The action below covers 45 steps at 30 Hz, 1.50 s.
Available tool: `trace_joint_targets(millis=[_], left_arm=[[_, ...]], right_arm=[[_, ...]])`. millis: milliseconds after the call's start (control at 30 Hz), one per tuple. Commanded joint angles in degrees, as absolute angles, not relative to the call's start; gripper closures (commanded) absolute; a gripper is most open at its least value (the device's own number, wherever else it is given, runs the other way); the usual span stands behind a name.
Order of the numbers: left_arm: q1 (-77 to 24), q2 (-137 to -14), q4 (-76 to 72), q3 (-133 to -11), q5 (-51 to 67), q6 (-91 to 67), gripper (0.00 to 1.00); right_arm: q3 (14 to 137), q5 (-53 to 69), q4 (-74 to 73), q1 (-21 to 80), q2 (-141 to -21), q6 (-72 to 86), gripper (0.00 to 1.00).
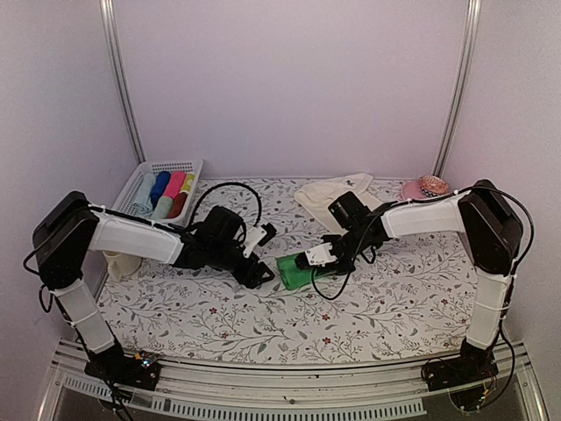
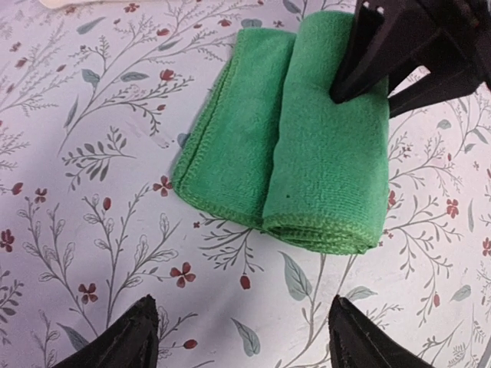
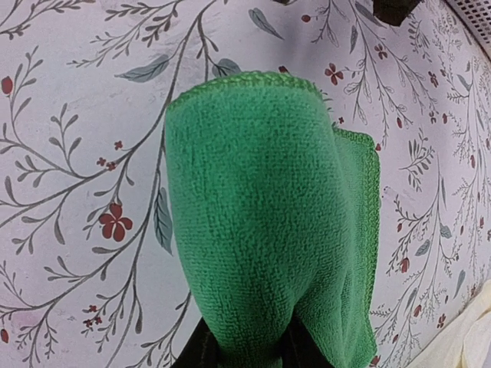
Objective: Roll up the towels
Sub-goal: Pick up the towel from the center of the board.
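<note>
Green towel [image 1: 294, 270] is lying near the middle of the flower-printed table [image 1: 219, 307], between the two grippers and partly rolled. In the left wrist view the green towel [image 2: 307, 153] is showing as a thick, rounded fold on one side, with a flatter strip of the same cloth spreading out beside it. Its fabric is bright green and soft, with a fine nap, and a stitched hem is running along the edges. At the near end the layers are stacking into a neat, slightly curved lip.

The right gripper [image 1: 307, 263] is closing on the rolled part. In its own wrist view the dark fingers [image 3: 203, 349] are pinching the bulging green cloth [image 3: 268, 230] from both sides, and the roll is rising away from them toward the far hem.

The left gripper [image 2: 245, 341] is hovering just in front of the towel's near end. Its fingers are standing wide apart, holding nothing and touching no cloth.

The cream towel [image 1: 337, 195] is lying loosely crumpled and unrolled farther back on the table, behind the right arm, with a small dark mark showing on it. A pink dish [image 1: 425, 186] is sitting to its right. At the back left, a white basket [image 1: 166, 163] is holding several coloured rolls [image 1: 174, 186].
</note>
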<state>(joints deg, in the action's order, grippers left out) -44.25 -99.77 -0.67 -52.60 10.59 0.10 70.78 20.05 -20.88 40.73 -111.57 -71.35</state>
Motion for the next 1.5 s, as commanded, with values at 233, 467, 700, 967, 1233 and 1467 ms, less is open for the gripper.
trace_joint_targets(millis=[233,467,700,967,1233,1467], left_arm=[[-44.2,-104.1,-5.9,-55.9,17.7,-5.2,0.23],[-41.9,-110.6,-7.4,-62.1,32.5,-9.8,0.03],[-41.0,-120.3,-4.0,-69.6,39.7,-12.2,0.03],[-42.1,-125.9,1.4,-74.8,44.7,-11.9,0.03],[-45.4,-130.4,8.0,-79.7,49.4,-10.0,0.03],[-48.2,-132.7,11.0,-81.1,51.3,-9.3,0.03]], right_arm=[[67.4,23.6,-35.6,41.1,-111.1,-81.2,0.8],[62.5,22.3,-32.7,41.3,-107.3,-86.0,0.8],[60.8,22.1,-32.1,41.6,-104.4,-88.0,0.8],[60.0,21.3,-30.2,41.7,-103.5,-87.7,0.8],[60.6,20.7,-29.4,41.7,-104.2,-86.7,0.79],[61.5,19.7,-28.7,41.7,-105.5,-84.9,0.8]])
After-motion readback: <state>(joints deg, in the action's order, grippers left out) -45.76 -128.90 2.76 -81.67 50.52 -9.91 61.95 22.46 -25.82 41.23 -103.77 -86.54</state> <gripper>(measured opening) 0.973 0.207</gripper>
